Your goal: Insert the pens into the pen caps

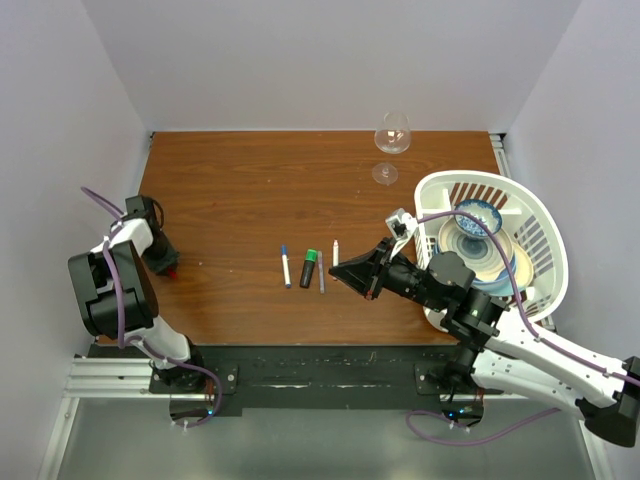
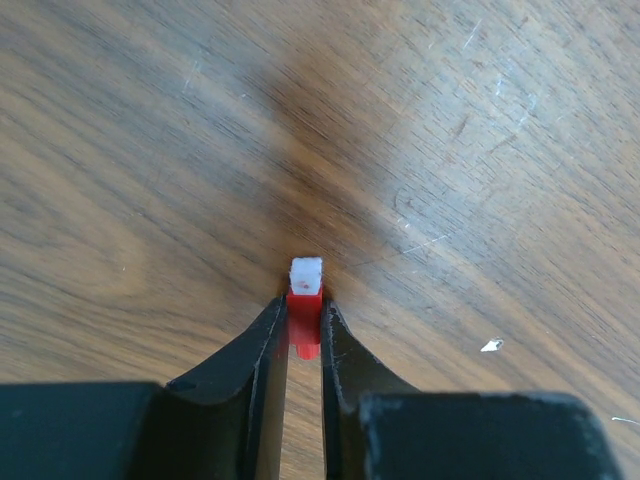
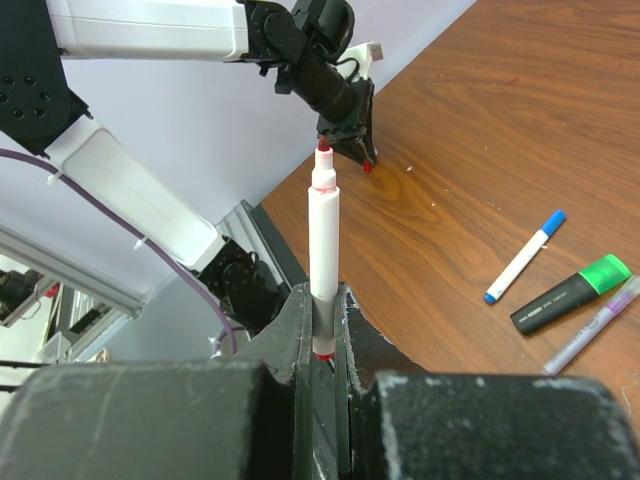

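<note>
Alignment governs: my left jaws clamp the red cap [image 2: 305, 308], my right jaws the white pen [image 3: 323, 240]; I should enter tip-first, coaxially.

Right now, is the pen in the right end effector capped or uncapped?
Uncapped: the white pen shows a bare red tip above the right end effector, while the red cap is pinched in the left end effector.

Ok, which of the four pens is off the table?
The white pen with the red tip: the right gripper clamps it, tip exposed. The blue-capped pen, the green-capped black marker and the thin grey pen all lie on the table.
</note>
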You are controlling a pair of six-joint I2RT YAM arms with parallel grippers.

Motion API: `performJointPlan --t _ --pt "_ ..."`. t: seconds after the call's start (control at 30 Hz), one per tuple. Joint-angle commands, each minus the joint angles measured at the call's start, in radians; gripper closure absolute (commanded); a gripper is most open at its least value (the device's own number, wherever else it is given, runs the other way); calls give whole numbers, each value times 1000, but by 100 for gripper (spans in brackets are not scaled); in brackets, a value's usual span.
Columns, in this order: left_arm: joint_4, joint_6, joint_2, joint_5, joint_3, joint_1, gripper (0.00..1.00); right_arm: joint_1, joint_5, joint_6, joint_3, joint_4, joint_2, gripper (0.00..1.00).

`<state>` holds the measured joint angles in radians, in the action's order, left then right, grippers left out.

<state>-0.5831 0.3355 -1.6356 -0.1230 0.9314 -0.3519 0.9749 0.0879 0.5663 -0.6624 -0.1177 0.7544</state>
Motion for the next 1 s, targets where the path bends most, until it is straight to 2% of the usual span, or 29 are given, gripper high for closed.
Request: performJointPlan --t 0.0,0.07,0.2,0.3,0.37,0.53,0.67,0.77,0.97 --pt "35 -18 -29 19 12 4 100 -2 -20 -2 -22 -3 5 100" --pt "29 -15 -17 43 17 8 100 -4 -19 1 -28 -4 22 100" --pt "32 5 118 118 43 57 100 -2 4 15 -43 4 80 100" --pt "107 43 260 265 41 152 100 -4 12 3 -63 4 125 100" --pt "172 110 330 359 29 260 100 -2 13 -13 -69 -11 152 100" --pt "559 313 552 546 -123 445 100 -4 47 -34 -74 -72 213 100" --pt "919 527 661 687 -261 508 100 -2 78 -34 -71 -190 305 100" --pt "1064 623 730 738 -313 536 100 -1 99 -10 -77 -275 381 100" --pt "1175 723 842 746 -396 579 100 21 101 47 -98 -416 503 100"
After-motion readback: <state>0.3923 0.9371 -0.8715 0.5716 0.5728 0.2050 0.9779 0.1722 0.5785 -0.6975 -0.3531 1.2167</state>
